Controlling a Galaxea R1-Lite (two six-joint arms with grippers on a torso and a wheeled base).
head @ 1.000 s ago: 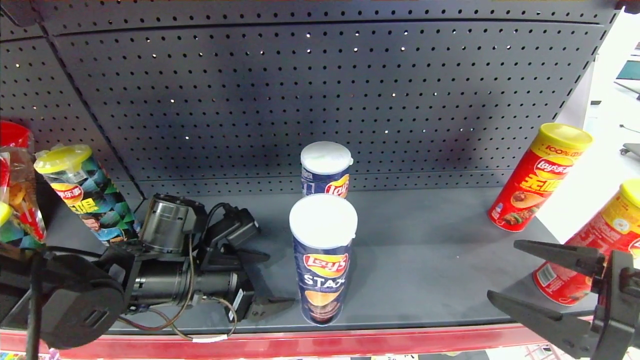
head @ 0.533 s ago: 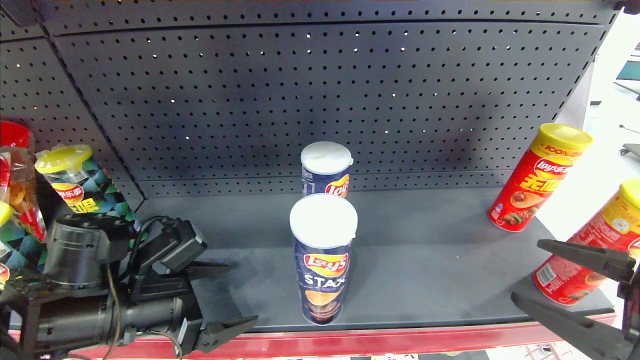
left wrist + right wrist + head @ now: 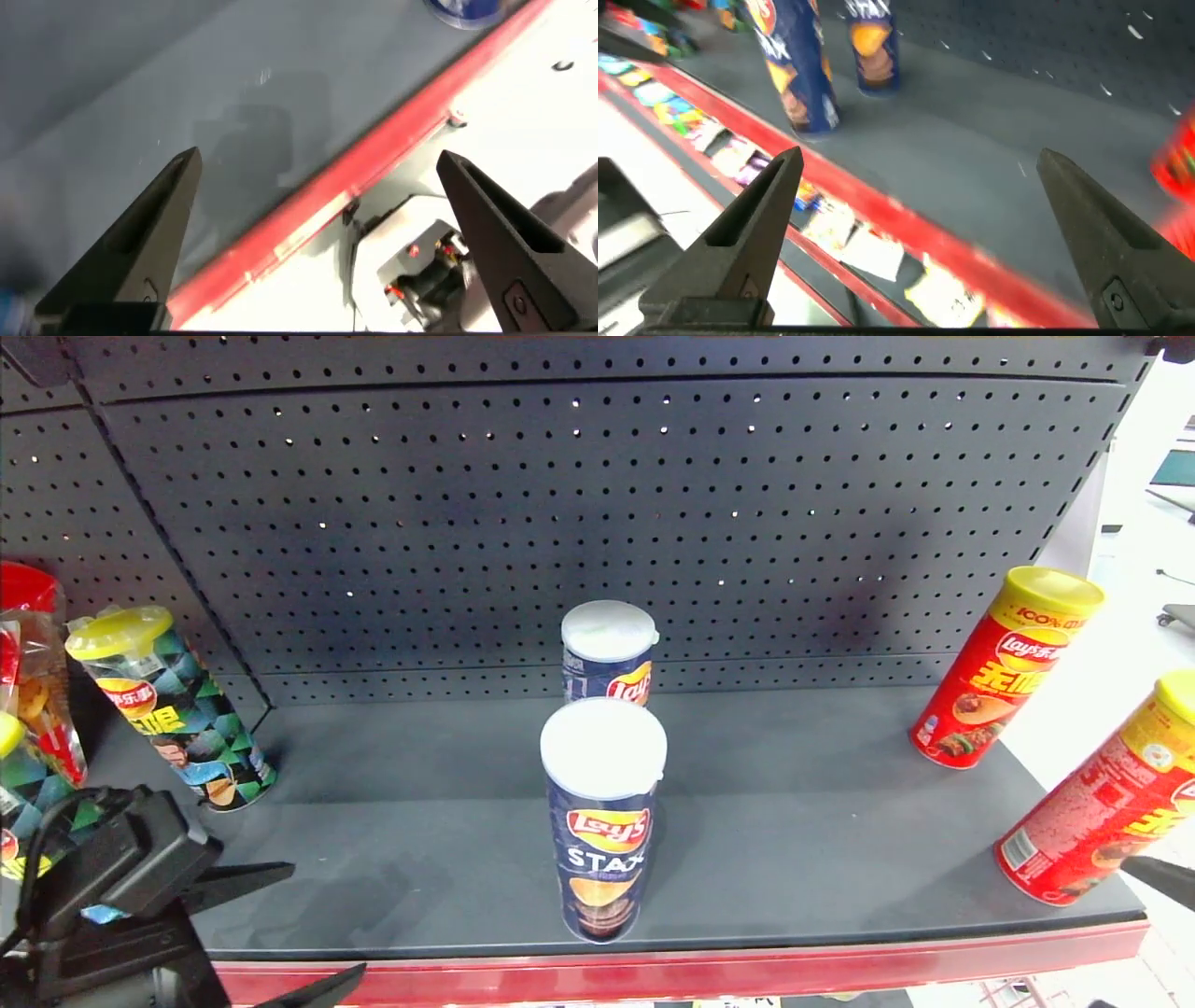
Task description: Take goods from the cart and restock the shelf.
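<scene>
Two blue chip cans with white lids stand upright mid-shelf, the front blue can [image 3: 603, 821] near the edge and the back blue can [image 3: 607, 658] by the pegboard. My left gripper [image 3: 325, 919] is open and empty at the shelf's front left corner, well left of the front can. In the left wrist view the left gripper [image 3: 320, 157] straddles the red shelf edge [image 3: 374, 159]. My right gripper [image 3: 920, 163] is open and empty, off the shelf front, with both blue cans [image 3: 799, 65] beyond it.
Two red cans with yellow lids [image 3: 1013, 667] [image 3: 1102, 803] stand on the right of the dark shelf board [image 3: 794, 821]. A teal patterned can [image 3: 173, 709] and bagged goods [image 3: 33, 709] sit at the left. Perforated back panel [image 3: 597, 523] behind.
My left arm has pulled back up and to the left, away from the front blue can. The right gripper has moved toward the lower right, almost out of the head view.
</scene>
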